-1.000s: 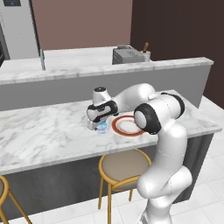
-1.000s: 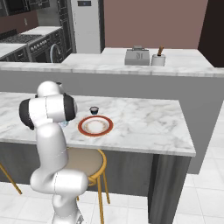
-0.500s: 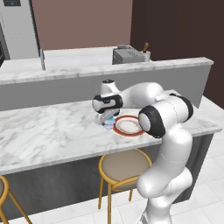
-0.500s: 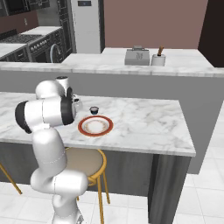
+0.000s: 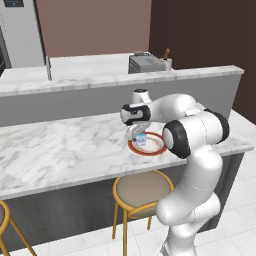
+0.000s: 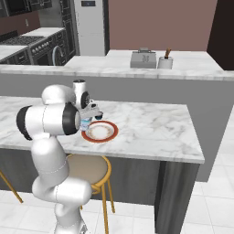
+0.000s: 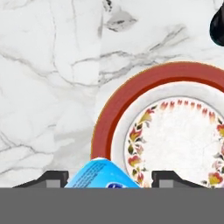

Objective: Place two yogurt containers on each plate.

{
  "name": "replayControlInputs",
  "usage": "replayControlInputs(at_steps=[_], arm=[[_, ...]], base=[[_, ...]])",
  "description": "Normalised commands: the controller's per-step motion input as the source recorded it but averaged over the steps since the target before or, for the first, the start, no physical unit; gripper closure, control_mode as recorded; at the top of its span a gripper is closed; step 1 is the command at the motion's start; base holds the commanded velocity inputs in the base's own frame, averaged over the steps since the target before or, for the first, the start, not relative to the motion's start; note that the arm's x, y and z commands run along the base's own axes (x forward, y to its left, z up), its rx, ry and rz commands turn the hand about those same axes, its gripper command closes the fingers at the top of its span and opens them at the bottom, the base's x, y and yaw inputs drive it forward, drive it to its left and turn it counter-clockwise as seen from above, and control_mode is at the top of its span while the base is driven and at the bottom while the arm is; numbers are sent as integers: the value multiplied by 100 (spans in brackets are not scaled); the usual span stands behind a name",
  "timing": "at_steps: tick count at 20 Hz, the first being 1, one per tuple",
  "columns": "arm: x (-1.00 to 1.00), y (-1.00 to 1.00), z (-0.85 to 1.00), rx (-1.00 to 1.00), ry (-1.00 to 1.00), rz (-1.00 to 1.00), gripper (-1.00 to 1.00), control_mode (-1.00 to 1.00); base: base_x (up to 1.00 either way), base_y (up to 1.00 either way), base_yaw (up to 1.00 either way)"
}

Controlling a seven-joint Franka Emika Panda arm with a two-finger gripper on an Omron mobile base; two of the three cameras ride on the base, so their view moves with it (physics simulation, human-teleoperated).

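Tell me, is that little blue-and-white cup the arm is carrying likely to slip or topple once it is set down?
The blue-and-white yogurt cup sits between the end effector fingertips, so it probably grips without crushing. It looks tiny beside the red-rimmed plate, so likely light. The plate looks shallow with a smooth centre, so the cup could slide or tip if released tilted.

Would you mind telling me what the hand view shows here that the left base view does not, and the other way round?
Only the hand view shows the floral pattern inside the red-rimmed plate and a dark rounded object at the upper right edge. Only the left base view shows the wooden stool under the counter, the toaster on the back counter and the whole arm. Both show the plate, the blue container over its rim, and the marble counter.
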Motion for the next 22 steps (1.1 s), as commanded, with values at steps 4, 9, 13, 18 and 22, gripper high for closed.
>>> replayControlInputs(at_steps=[4,9,13,18,22], arm=[[0,-60,0,0,0,0,100,-100],[5,-53,0,-1,0,0,100,-100],[34,-39,0,-1,0,0,100,-100],[64,-10,-5,-4,0,0,100,-100],[70,-1,-16,-5,0,0,100,-100]], base=[[0,0,0],[0,0,0],[0,0,0],[0,0,0],[0,0,0]])
